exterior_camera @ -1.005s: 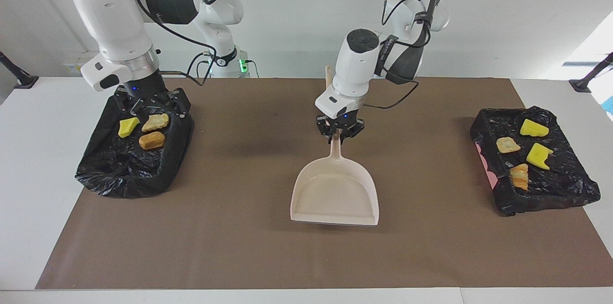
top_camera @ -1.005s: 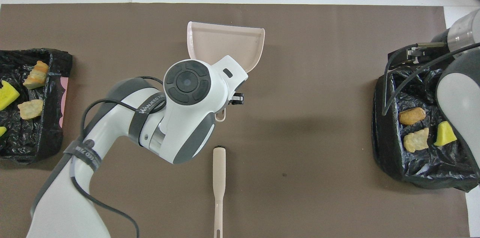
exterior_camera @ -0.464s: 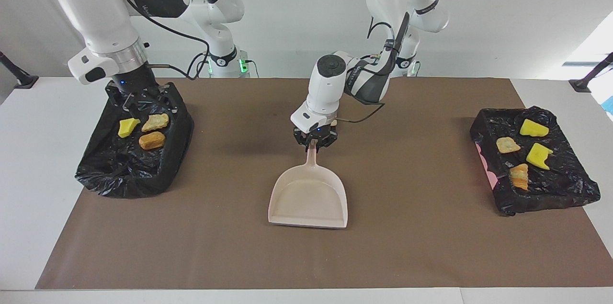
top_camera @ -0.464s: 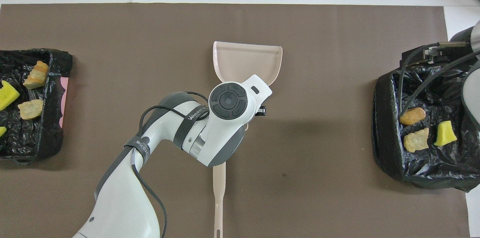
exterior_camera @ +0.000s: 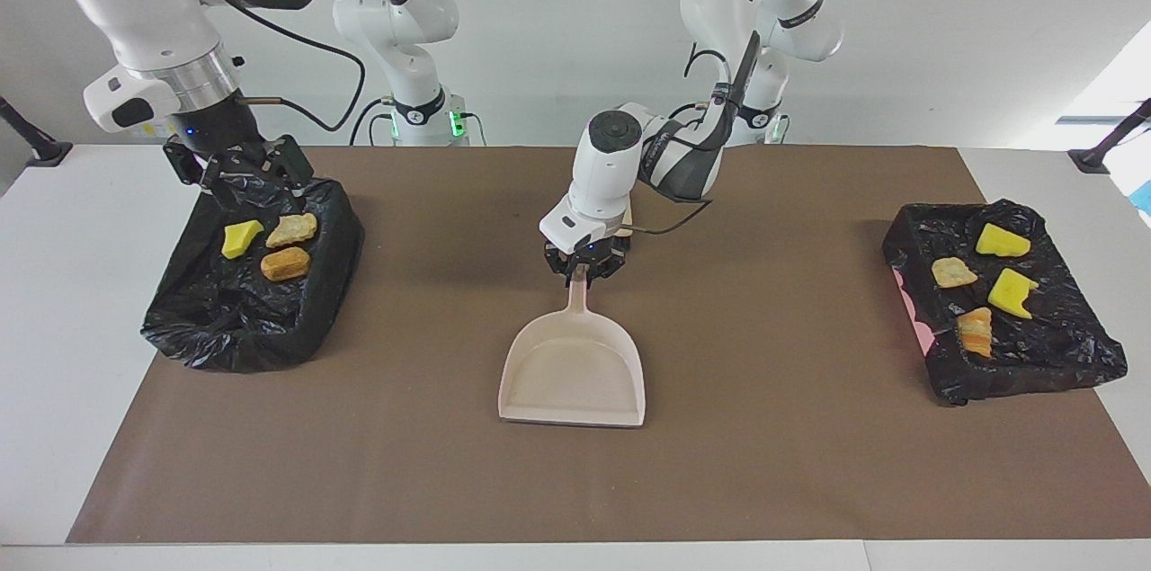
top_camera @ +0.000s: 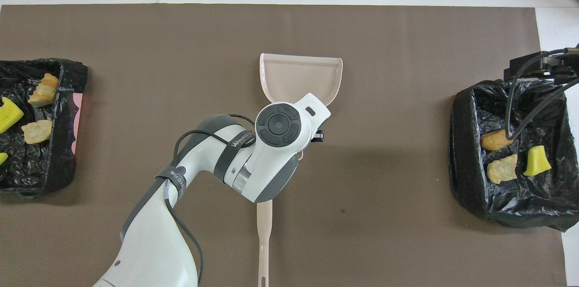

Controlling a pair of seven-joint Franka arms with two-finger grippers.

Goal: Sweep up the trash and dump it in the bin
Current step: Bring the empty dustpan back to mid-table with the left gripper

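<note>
The beige dustpan (exterior_camera: 575,369) lies flat on the brown mat mid-table, mouth away from the robots. My left gripper (exterior_camera: 584,270) is shut on its handle; in the overhead view the arm hides that handle below the pan (top_camera: 301,72). Trash sits in two black-lined bins. The bin (exterior_camera: 252,310) at the right arm's end holds a yellow wedge (exterior_camera: 239,238) and two pastry pieces (exterior_camera: 285,263). The other bin (exterior_camera: 1034,355) holds several bits, among them a yellow wedge (exterior_camera: 1002,240). My right gripper (exterior_camera: 238,171) hangs open and empty over the first bin's rim away from the robots.
A beige brush (top_camera: 263,237) lies on the mat nearer to the robots than the dustpan, its upper end under the left arm. The brown mat (exterior_camera: 809,463) covers most of the white table.
The left gripper carried the dustpan toward the right arm's end and brought it down onto the mat. The right gripper rose a little higher above its bin and moved outward.
</note>
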